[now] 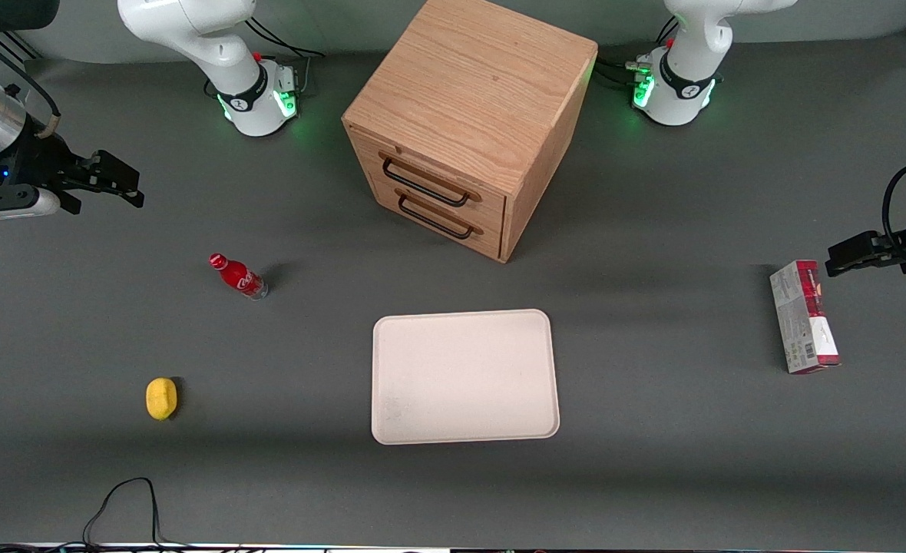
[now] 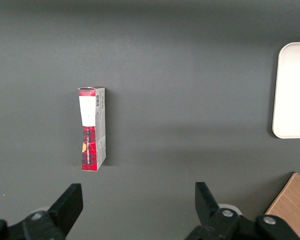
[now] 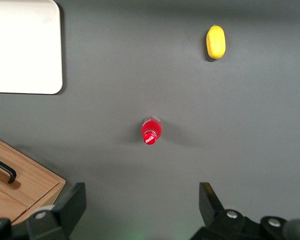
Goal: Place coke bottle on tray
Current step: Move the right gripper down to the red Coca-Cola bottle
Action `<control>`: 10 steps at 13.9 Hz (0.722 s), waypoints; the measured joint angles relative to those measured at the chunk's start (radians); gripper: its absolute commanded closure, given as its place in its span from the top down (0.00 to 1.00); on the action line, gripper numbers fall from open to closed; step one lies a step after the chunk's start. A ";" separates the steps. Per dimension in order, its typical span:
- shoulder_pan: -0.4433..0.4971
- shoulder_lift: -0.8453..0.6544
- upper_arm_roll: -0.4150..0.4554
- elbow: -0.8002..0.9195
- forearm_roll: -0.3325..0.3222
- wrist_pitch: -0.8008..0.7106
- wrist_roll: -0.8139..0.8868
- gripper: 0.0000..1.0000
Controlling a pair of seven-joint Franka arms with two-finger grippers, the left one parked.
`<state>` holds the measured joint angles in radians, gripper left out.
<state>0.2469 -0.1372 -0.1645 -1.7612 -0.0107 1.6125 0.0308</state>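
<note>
The coke bottle (image 1: 238, 276), tiny and red with a red cap and white script, stands upright on the grey table, toward the working arm's end from the tray. It also shows from above in the right wrist view (image 3: 151, 131). The cream-white tray (image 1: 464, 376) lies flat and bare, nearer the front camera than the cabinet; one corner of it shows in the right wrist view (image 3: 25, 47). My right gripper (image 1: 119, 184) hangs open and empty high above the table, farther from the front camera than the bottle and apart from it. Its fingers (image 3: 70, 205) stand wide apart.
A wooden drawer cabinet (image 1: 464, 123) with two black handles stands farther from the camera than the tray. A yellow lemon (image 1: 161, 399) lies nearer the camera than the bottle. A red-and-white carton (image 1: 804, 316) lies toward the parked arm's end.
</note>
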 measured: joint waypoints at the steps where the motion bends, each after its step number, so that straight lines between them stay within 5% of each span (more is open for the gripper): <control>1: 0.000 0.002 0.000 0.000 -0.001 0.000 0.000 1.00; 6: 0.000 0.036 0.001 -0.017 -0.002 0.011 0.008 1.00; 10: 0.000 0.065 0.001 -0.168 -0.002 0.191 0.012 1.00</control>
<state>0.2469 -0.0724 -0.1634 -1.9292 -0.0128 1.8036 0.0430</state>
